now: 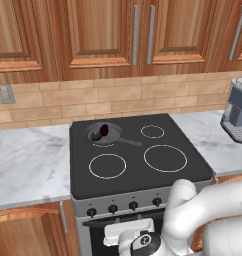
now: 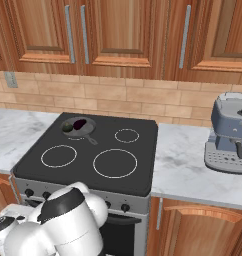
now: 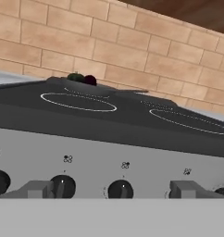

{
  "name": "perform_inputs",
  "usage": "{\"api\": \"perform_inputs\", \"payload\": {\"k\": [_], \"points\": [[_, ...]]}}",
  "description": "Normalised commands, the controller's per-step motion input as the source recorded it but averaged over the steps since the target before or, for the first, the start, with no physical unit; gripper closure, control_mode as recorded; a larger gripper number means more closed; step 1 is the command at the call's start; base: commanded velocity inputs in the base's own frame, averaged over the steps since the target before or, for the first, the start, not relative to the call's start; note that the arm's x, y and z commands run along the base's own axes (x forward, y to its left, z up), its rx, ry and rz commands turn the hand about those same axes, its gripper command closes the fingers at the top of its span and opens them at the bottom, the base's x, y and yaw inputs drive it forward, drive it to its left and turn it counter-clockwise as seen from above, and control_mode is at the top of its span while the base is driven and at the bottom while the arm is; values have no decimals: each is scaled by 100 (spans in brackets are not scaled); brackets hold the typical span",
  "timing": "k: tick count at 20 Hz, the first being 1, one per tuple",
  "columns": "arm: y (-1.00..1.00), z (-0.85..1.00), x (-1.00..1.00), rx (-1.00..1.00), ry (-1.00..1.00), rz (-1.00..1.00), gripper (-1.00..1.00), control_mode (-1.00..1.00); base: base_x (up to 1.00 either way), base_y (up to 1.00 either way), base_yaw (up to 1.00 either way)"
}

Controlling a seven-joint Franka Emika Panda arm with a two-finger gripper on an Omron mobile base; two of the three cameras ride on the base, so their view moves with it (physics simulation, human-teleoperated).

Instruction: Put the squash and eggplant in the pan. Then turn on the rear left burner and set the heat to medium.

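In the pan (image 1: 104,134), squash (image 1: 96,135), eggplant (image 1: 104,130), touching, rim-enclosed.

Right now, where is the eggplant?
The eggplant lies in the pan on the cooktop's rear left, just right of the squash.

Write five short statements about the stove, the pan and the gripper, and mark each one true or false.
1. The squash and eggplant lie in the pan. True.
2. The pan sits on the front right burner. False: it sits on the rear left burner.
3. The gripper is shut on a knob. False: it is open, facing the knobs and holding nothing.
4. A coffee machine stands on the counter right of the stove. True.
5. The pan's handle points toward the wall. False: it points toward the stove's middle.
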Motion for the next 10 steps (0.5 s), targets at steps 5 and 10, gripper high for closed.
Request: {"api": "perform_inputs", "payload": {"k": [5, 10], "points": [[-24, 1, 42, 5, 2, 10, -100, -100, 0, 0, 0], [-31, 0, 43, 4, 1, 10, -100, -100, 0, 0, 0]]}}
